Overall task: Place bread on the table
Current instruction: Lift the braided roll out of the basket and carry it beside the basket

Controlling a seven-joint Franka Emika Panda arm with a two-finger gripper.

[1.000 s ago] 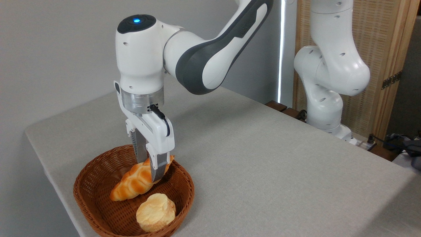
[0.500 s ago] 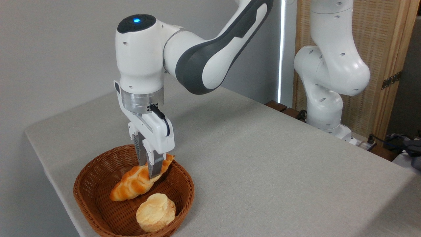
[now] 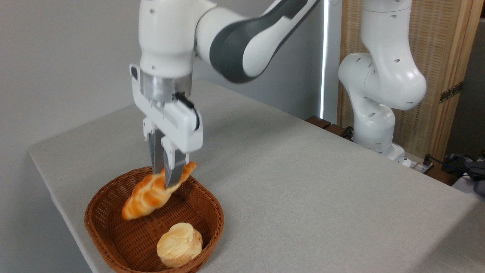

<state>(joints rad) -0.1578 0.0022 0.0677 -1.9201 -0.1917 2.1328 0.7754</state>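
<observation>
The bread (image 3: 149, 193), a twisted golden-orange loaf, hangs tilted above the wicker basket (image 3: 113, 242), its lower pointed end down to the left. My gripper (image 3: 163, 179) is shut on the loaf near its upper right end, fingers pointing straight down. The grey-beige table (image 3: 303, 182) stretches out to the right of the basket.
A pale round bun (image 3: 179, 243) lies in the front part of the basket, which sits at the table's near left corner. The arm's white base (image 3: 375, 125) stands at the table's far right edge, before a wooden slatted screen (image 3: 443, 76).
The gripper closed on the bread and has risen, lifting the loaf clear of the basket floor. The bun and basket have not moved.
</observation>
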